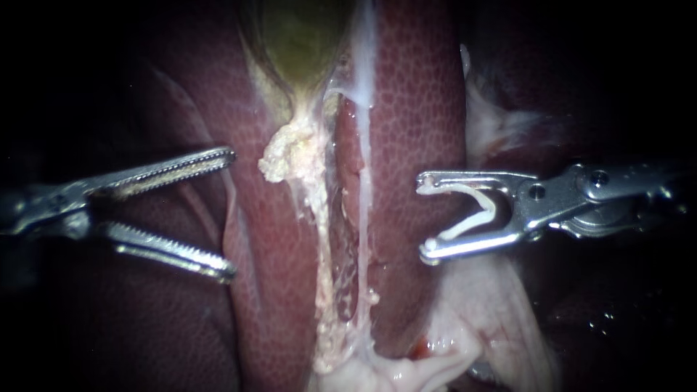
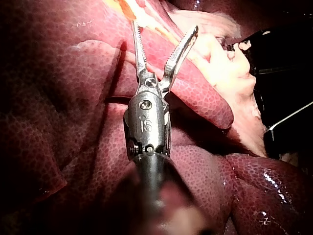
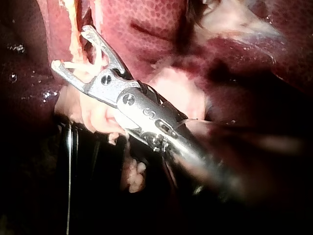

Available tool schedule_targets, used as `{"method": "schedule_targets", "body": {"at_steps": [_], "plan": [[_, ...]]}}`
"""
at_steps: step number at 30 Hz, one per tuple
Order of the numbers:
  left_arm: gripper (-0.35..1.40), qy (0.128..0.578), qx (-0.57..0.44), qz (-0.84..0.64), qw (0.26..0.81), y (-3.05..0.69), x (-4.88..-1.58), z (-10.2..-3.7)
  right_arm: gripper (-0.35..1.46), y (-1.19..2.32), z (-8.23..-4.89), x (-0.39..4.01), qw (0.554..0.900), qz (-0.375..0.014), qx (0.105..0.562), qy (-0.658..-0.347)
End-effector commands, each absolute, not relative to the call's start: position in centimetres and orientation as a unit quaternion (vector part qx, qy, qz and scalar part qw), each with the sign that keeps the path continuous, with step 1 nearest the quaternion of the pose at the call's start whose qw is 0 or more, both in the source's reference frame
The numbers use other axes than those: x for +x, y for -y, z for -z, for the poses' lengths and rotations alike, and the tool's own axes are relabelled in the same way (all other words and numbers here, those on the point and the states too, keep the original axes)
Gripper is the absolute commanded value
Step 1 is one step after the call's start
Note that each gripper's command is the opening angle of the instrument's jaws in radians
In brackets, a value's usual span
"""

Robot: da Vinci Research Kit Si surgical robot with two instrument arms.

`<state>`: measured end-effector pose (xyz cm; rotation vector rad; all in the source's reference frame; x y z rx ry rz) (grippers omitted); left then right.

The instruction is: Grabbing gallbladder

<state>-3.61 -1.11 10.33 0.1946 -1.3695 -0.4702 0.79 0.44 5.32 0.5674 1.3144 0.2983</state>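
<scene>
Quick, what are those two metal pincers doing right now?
Left instrument: jaws open, holding nothing.
Right instrument: jaws hold a white clip between them.

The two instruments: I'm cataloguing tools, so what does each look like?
Both are bare silver metal. The left instrument's claw has two long, slim, toothed prongs on a dark shaft. The right instrument's claw is shorter and broader, with blunt tips and round pivot pins.

the left instrument [image 1: 231,214] is bright steel with long toothed jaws. the right instrument [image 1: 425,218] has shorter jaws and round pivot screws [image 1: 536,191].
</scene>
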Motion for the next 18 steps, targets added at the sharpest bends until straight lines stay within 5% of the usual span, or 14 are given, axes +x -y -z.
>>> {"method": "schedule_targets", "body": {"at_steps": [1, 18], "plan": [[0.76, 0.625, 0.089, 0.215, 0.745, 1.11, -3.61, -10.32, 0.6, -0.44, -5.32, 0.79, 0.744, -0.136, 0.259, -0.6], [0.74, 0.62, 0.079, 0.227, 0.747, 0.91, -3.84, -10.47, 0.6, -0.44, -5.32, 0.79, 0.744, -0.137, 0.259, -0.6]]}}
